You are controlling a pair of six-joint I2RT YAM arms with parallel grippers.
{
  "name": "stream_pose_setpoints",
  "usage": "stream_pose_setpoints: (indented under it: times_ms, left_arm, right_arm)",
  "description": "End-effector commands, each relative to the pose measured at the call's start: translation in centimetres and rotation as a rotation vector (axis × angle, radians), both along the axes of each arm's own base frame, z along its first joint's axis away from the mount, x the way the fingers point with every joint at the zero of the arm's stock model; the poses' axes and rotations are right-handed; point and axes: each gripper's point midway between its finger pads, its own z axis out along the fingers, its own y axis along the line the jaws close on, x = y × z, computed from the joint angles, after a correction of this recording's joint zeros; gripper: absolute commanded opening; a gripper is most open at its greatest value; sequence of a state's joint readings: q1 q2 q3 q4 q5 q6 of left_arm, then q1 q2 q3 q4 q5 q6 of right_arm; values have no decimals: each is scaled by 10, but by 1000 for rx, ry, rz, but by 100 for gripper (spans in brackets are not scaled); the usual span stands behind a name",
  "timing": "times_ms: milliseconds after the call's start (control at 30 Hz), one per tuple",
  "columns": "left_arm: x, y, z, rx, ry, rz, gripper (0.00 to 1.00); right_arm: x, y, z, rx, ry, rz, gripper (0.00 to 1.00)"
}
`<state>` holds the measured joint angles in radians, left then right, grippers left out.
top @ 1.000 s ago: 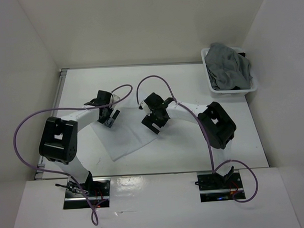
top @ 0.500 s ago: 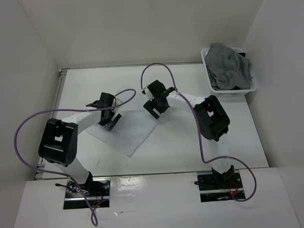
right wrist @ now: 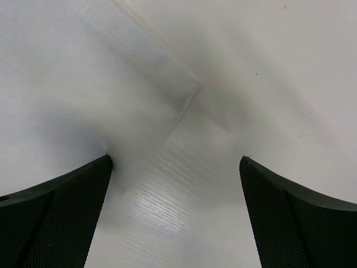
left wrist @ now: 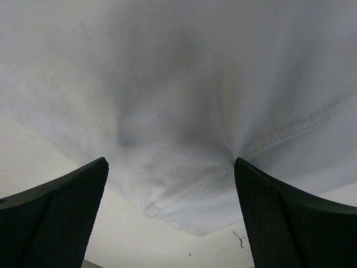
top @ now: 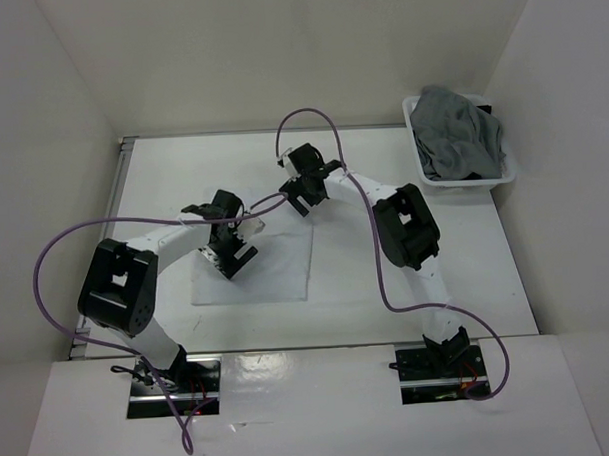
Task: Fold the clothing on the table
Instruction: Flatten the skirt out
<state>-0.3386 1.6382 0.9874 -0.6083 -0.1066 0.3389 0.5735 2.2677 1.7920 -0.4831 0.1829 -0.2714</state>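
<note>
Top external: white basket [top: 461, 183] at the table [top: 357, 306] corner holds grey clothes [top: 459, 135].

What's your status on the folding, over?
Left gripper open over white cloth. Right gripper open at its far corner. Cloth spread on table. Basket far right, not in the way.

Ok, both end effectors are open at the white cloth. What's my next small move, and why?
Probably close the left end effector to pinch the white cloth: its jaws stand open low over the fabric, with a hemmed corner lying between them. The right end effector, also open, sits at the cloth's far right corner.
</note>
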Motion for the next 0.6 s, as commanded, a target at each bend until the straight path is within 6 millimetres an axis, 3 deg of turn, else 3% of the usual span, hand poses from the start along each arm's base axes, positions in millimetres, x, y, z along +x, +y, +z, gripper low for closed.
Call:
stream_pose_setpoints:
  times_ms: [0, 200, 267, 333, 433, 467, 567]
  left_arm:
    - [-12, -8, 15, -31, 47, -44, 100]
    - [-8, -27, 18, -76, 47, -54, 100]
    - [-7, -30, 24, -90, 53, -48, 100]
    - [2, -39, 45, -140, 5, -34, 100]
    - [7, -49, 91, -220, -86, -12, 100]
    - [12, -47, 114, -251, -157, 6, 100]
    - [14, -34, 160, -318, -291, 109, 100]
  right_arm:
    - [13, -13, -11, -62, -20, -32, 99]
    - [15, -24, -14, -73, -16, -55, 99]
    - [11, -27, -1, -66, -28, -56, 99]
    - [6, -30, 9, -55, -34, -64, 99]
    - [-6, -25, 63, 41, -78, -58, 99]
    - [-10, -25, 73, 60, -79, -47, 99]
    - [-46, 4, 100, 146, -51, 41, 99]
